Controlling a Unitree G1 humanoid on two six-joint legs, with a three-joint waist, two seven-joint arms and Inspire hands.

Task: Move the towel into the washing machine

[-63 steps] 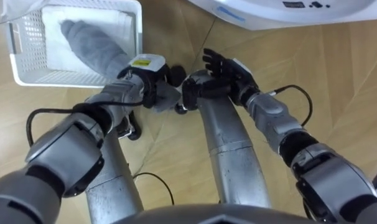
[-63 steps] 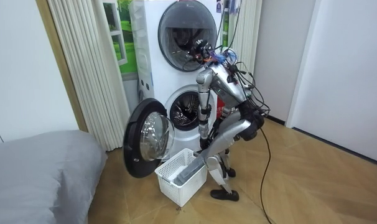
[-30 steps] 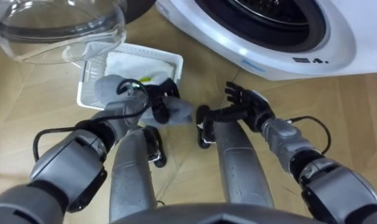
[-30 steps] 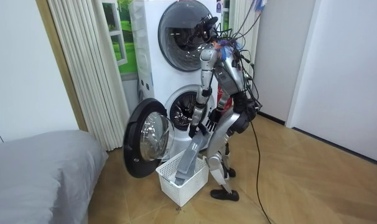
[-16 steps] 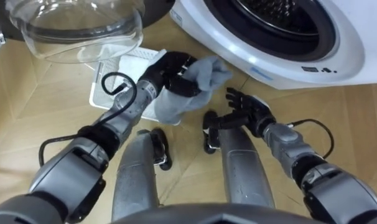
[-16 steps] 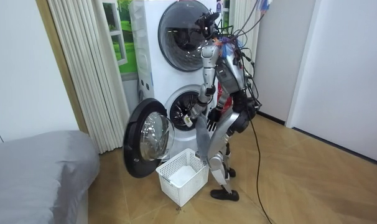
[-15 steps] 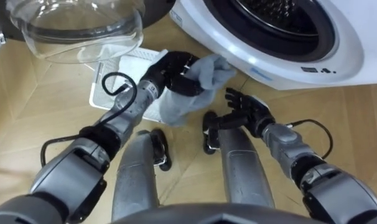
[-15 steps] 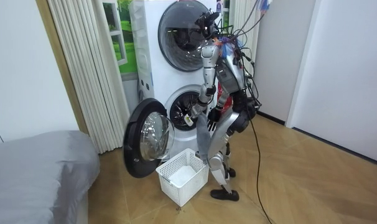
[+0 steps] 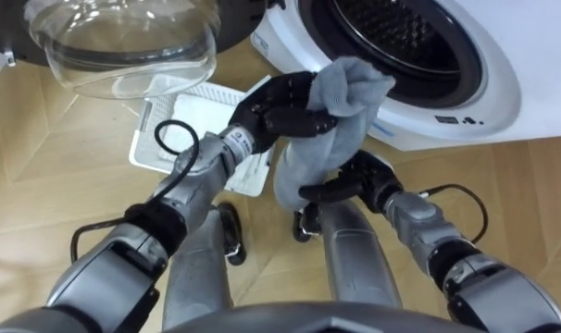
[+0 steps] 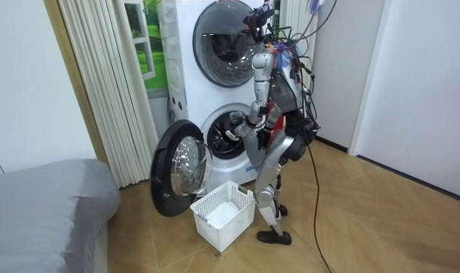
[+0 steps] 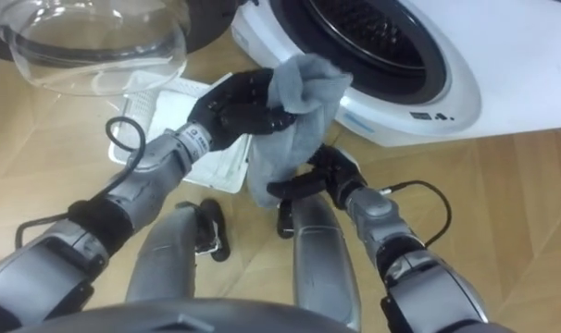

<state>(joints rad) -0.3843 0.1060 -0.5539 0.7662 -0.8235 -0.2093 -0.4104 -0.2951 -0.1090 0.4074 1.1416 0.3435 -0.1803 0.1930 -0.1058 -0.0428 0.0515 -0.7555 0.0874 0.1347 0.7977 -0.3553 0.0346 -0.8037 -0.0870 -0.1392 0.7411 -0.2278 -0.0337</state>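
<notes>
We see the left hand (image 9: pixel 279 113) raised just in front of the washing machine (image 9: pixel 489 88), with its dark fingers curled tight round the top of a grey towel (image 9: pixel 341 116). The bunched upper end of the towel sits right at the lower rim of the machine's round opening (image 9: pixel 401 37), over the white front panel and not inside the drum. The rest of the cloth hangs straight down from the hand, clear of the floor (image 9: pixel 58 194).

The right hand (image 9: pixel 371 176) is lower, just in front of the machine and beside the hanging end of the towel. Part of it is hidden behind the cloth, so we cannot tell whether it is open or closed, but we can see it touching the lower end of the towel.

The machine's glass door (image 9: pixel 123 42) stands swung wide open on the robot's left. A white basket (image 9: pixel 143 139) rests on the floor in front of the machine, under that door and beneath the left forearm.

In the room view the robot stands upright, close before the machine and facing it, with the basket at its feet. A second machine (image 10: pixel 218 34) is stacked on top of the first. A pleated curtain (image 10: pixel 108 83) hangs on the room view's left of the machines, and a grey bed (image 10: pixel 40 205) lies farther to that side.
</notes>
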